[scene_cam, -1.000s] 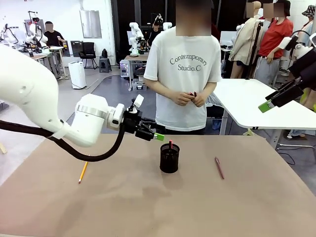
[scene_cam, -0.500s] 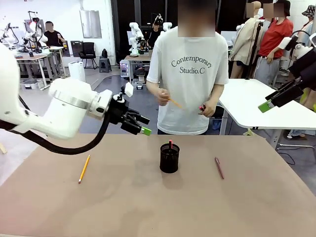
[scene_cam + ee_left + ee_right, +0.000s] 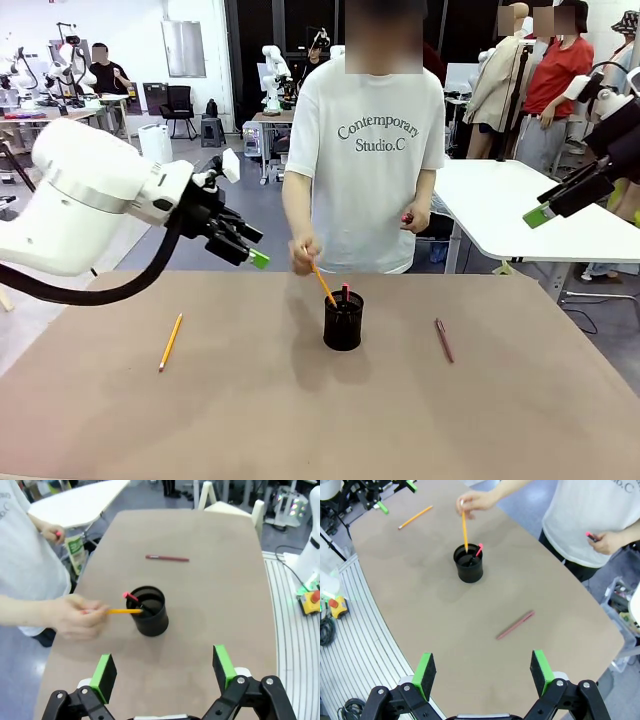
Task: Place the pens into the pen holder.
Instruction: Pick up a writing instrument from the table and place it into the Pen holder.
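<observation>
Pencil and pen lie nearest the robot's side. A thin yellow-orange wooden pencil (image 3: 170, 342) rests flat on the brown tabletop (image 3: 300, 420), well to the left of the small black cylindrical wire-mesh pen holder (image 3: 343, 322). A dull red-pink pen (image 3: 443, 340) lies flat well to the holder's right, apart from everything.

Both look light, stiff and thin. Their round barrels may roll or skid under a pad, so I judge it best to pinch each across the barrel near its middle, fingers square to its length, and tilt it upright before lowering.

The holder stands upright mid-table. Being light mesh, it could tip or slide if a pen pushes against its rim. A pen with a red cap (image 3: 346, 292) stands inside it, cap up, leaning on the rim.

From the far side the person's hand (image 3: 303, 258) holds a second yellow-orange pencil (image 3: 324, 285) slanted, its tip dipping into the holder's mouth. The other hand (image 3: 412, 215) holds something small and red; I cannot tell what.

The left gripper (image 3: 164, 669) hangs above the table's left, jaws spread wide with nothing between them. The right gripper (image 3: 482, 672) is raised high at the right, jaws likewise apart and empty.
</observation>
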Available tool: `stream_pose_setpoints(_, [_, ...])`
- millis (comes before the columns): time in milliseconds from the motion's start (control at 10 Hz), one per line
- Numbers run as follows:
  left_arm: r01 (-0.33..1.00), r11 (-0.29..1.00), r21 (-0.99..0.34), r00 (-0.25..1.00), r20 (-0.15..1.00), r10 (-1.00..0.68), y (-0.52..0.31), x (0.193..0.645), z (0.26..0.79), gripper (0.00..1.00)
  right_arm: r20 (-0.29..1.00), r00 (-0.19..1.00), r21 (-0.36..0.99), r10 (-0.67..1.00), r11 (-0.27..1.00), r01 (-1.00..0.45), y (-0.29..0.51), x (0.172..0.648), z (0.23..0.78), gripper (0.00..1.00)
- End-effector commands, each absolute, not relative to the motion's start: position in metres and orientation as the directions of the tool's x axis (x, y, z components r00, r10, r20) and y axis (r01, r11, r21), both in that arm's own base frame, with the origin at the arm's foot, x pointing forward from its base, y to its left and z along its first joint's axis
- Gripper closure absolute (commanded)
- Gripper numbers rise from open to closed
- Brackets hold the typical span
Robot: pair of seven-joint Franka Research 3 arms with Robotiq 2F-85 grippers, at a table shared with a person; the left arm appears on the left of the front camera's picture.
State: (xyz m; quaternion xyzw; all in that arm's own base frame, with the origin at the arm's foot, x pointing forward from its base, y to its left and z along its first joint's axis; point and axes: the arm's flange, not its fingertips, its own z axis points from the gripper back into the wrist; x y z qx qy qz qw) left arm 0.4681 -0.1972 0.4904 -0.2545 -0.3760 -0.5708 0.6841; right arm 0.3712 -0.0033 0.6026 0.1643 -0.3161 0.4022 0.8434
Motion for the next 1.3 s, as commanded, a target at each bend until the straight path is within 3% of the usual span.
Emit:
stream_pose_setpoints(0, [0.969, 0.244, 0.042, 0.120, 0.782, -0.611, -0.182, 0.460, 0.504, 0.00, 0.674, 0.470, 0.027, 0.570, 0.617, -0.787, -0.003, 0.371, 0.604, 0.00])
stream_pose_setpoints(500, [0.933, 0.353, 0.070, 0.175, 0.769, -0.615, -0.117, 0.430, 0.543, 0.00, 0.674, 0.470, 0.027, 0.570, 0.617, -0.787, -0.003, 0.371, 0.604, 0.00])
stream_pose_setpoints(800, [0.944, 0.326, 0.054, 0.171, 0.765, -0.621, -0.076, 0.417, 0.565, 0.00, 0.674, 0.470, 0.027, 0.570, 0.617, -0.787, -0.003, 0.371, 0.604, 0.00])
stream_pose_setpoints(1200, [0.913, 0.393, 0.111, 0.178, 0.758, -0.628, -0.034, 0.401, 0.567, 0.00, 0.674, 0.470, 0.027, 0.570, 0.617, -0.787, -0.003, 0.371, 0.604, 0.00])
